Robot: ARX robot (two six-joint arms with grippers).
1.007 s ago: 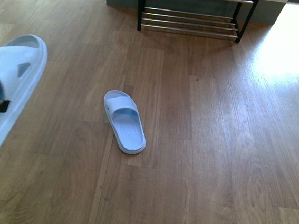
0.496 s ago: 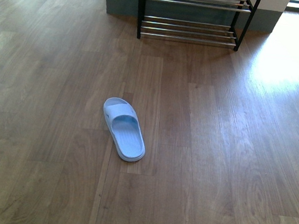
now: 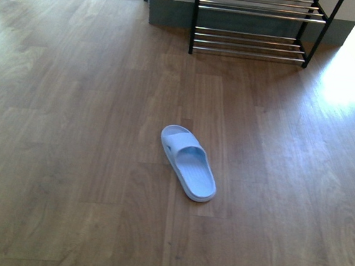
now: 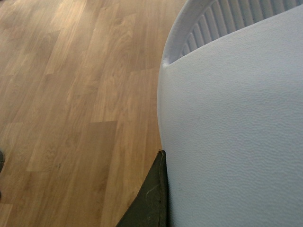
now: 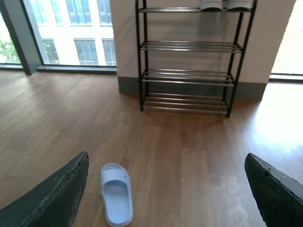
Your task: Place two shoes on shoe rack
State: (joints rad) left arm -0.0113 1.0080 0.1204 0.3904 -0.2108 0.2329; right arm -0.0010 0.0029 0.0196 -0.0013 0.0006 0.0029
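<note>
The shoes in view are light blue slippers, not sneakers. One slipper (image 3: 188, 163) lies on the wood floor, heel toward me; it also shows in the right wrist view (image 5: 116, 194). My left gripper (image 4: 222, 213) is shut on the other light blue slipper (image 4: 236, 109), which fills its view; one dark finger (image 4: 150, 203) presses its side. The black-framed shoe rack (image 3: 256, 35) with chrome rods stands against the far wall, also in the right wrist view (image 5: 187, 46). My right gripper (image 5: 168, 194) is open and empty, above the floor, facing the rack. Neither arm shows in the front view.
White-soled shoes (image 5: 225, 4) sit on the rack's top shelf. Large windows (image 5: 71, 28) are to the left of the rack. A bright sun patch (image 3: 353, 74) lies on the floor at the right.
The held slipper, at the front view's left edge a second ago, is out of that view. The floor slipper and rack now appear further right in the front view.
</note>
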